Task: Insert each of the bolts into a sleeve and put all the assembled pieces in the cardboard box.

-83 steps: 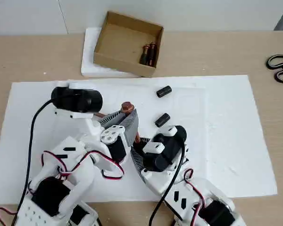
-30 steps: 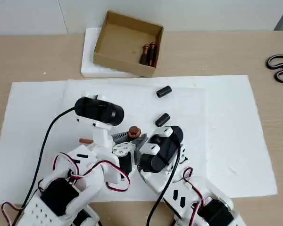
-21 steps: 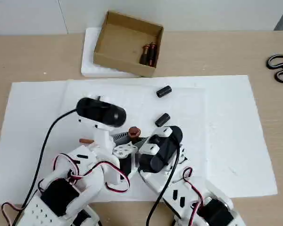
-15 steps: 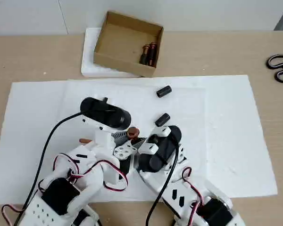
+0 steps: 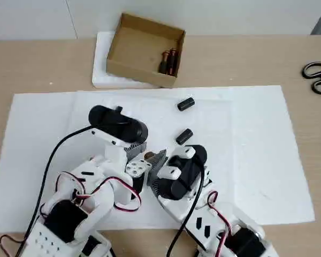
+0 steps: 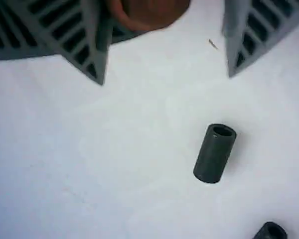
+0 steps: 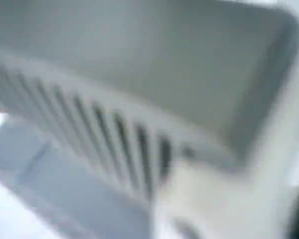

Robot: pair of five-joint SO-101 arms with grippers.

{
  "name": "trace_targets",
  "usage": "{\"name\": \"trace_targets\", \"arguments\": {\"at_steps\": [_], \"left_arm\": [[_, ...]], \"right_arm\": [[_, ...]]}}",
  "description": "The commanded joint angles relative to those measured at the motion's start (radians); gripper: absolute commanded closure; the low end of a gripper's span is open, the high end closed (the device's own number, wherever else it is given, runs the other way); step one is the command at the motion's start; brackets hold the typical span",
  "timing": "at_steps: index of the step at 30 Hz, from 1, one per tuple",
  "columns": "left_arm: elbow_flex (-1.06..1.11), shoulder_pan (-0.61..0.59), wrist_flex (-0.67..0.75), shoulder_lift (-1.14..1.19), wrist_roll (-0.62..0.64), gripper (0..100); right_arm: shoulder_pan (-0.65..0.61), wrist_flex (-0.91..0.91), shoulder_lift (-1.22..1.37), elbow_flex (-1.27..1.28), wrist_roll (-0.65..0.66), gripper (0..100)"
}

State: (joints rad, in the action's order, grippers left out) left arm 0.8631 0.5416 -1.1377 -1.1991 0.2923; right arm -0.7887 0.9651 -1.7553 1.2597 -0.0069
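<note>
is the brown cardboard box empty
No, the brown cardboard box holds copper-coloured bolt pieces lying by its right-hand wall.

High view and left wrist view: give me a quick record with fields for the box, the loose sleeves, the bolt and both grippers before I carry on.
cardboard box: at the table's far side, on a foam pad; assembled pieces inside, against one wall
loose sleeves: two lying apart on the white sheet: near sleeve, far sleeve
bolt: copper head between the two grippers; holder unclear
left gripper: above the sheet, short of the near sleeve
right gripper: close beside the bolt
scissors: table's edge, away from the work
</note>
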Motion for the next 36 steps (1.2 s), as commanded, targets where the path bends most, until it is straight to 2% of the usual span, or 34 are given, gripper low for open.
{"name": "trace_targets", "arguments": {"at_steps": [1,8,11,15,20,27,31,36], "left_arm": [[-0.091,-0.021,0.008,-0.003,-0.003,85],[-0.205,-0.046,0.008,-0.002,0.08,85],[-0.209,-0.137,0.023,0.011,0.087,85],[-0.269,-0.292,0.054,0.071,0.12,87],[-0.358,-0.419,0.054,0.189,0.181,100],[-0.363,-0.508,0.041,0.315,0.226,100],[-0.366,-0.508,-0.026,0.396,0.224,100],[-0.366,-0.502,-0.026,0.437,0.224,100]], "right_arm": [[0.027,-0.035,-0.008,-0.009,0.002,99.5],[0.081,-0.035,-0.007,0.015,0.0,99.5],[0.096,-0.035,-0.007,0.017,-0.003,99.5],[0.171,-0.035,-0.005,0.041,-0.069,99.5],[0.249,-0.041,0.048,0.057,-0.103,99.5],[0.344,-0.142,0.38,-0.08,-0.106,99.5],[0.4,-0.14,0.653,-0.258,-0.107,99.5],[0.452,-0.17,0.966,-0.522,-0.107,99.5]]}}
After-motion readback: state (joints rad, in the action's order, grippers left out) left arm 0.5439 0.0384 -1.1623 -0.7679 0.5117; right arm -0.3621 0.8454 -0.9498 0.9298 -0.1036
